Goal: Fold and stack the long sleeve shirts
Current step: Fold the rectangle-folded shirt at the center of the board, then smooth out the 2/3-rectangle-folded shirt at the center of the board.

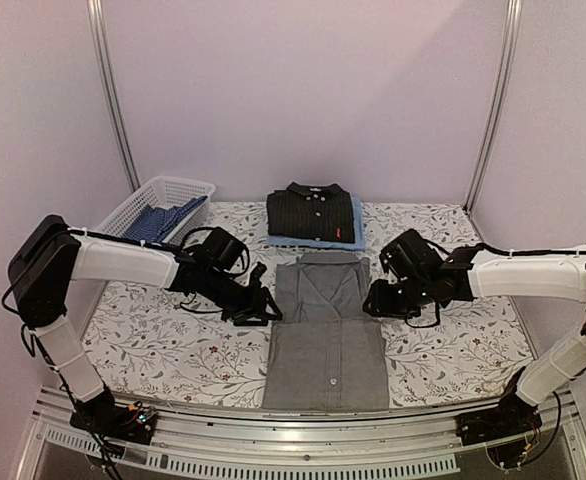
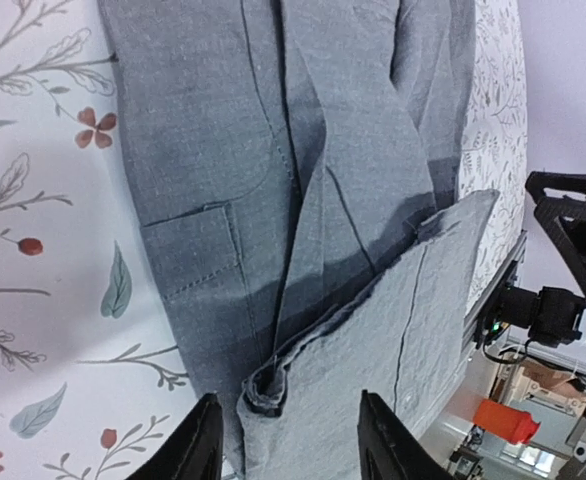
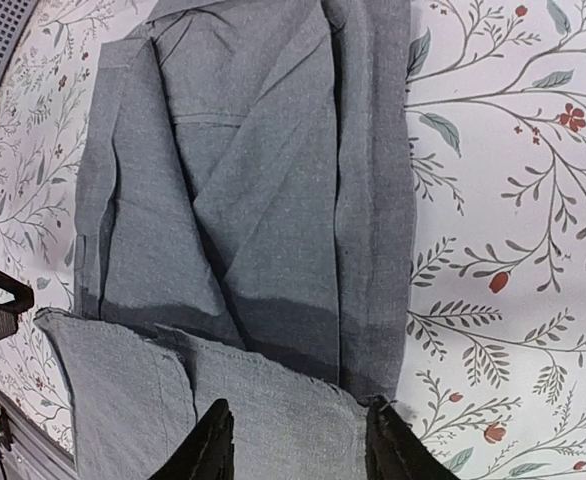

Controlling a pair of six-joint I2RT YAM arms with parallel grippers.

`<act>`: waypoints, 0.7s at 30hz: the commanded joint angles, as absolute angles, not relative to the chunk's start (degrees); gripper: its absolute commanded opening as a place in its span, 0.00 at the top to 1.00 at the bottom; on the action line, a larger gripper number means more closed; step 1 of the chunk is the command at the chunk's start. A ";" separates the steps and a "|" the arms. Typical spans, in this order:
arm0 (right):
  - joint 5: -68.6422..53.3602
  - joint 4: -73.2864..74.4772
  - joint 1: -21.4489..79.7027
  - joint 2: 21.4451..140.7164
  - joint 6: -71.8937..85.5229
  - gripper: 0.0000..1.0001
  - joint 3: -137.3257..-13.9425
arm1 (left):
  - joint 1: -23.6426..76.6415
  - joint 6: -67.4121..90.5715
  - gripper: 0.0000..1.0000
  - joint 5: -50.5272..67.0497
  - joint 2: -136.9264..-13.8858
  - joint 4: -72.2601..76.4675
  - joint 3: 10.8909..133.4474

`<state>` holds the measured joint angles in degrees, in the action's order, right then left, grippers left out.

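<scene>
My left hand point(image 1: 261, 305) at the grey shirt's point(image 1: 328, 335) 9 o'clock edge, fingers spread, my right hand point(image 1: 378, 298) at 3 o'clock, likewise parted, shirt flat on the table point(image 1: 153, 340), black shirt point(image 1: 311, 212) at 12 o'clock

you've got a white lattice basket point(image 1: 176, 184) at the table's point(image 1: 143, 340) far left corner. the table cover is pale, printed with leafy sprigs and small red flowers. an aluminium rail point(image 1: 323, 426) runs along the near edge.
</scene>
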<state>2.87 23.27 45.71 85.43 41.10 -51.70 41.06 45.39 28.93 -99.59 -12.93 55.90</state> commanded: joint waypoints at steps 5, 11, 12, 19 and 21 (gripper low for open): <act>7.69 26.71 48.52 79.80 37.97 0.52 -53.14 | 40.56 41.94 0.48 21.98 -92.70 -14.05 55.17; 4.96 24.68 53.00 81.75 36.96 0.64 -52.70 | 44.00 40.17 0.64 23.26 -88.61 -12.59 53.15; 5.07 24.33 53.02 82.72 37.14 0.67 -52.70 | 44.60 40.22 0.66 24.35 -88.87 -11.41 53.02; 3.85 20.59 49.96 90.37 38.36 0.73 -51.93 | 48.07 39.84 0.72 27.41 -98.14 -5.84 54.76; 3.54 19.74 49.28 92.25 38.94 0.73 -51.42 | 48.07 40.09 0.72 26.43 -101.42 -4.64 54.88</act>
<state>4.47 22.85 50.89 89.30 37.78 -52.18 47.48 40.66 26.37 -95.96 -8.34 54.39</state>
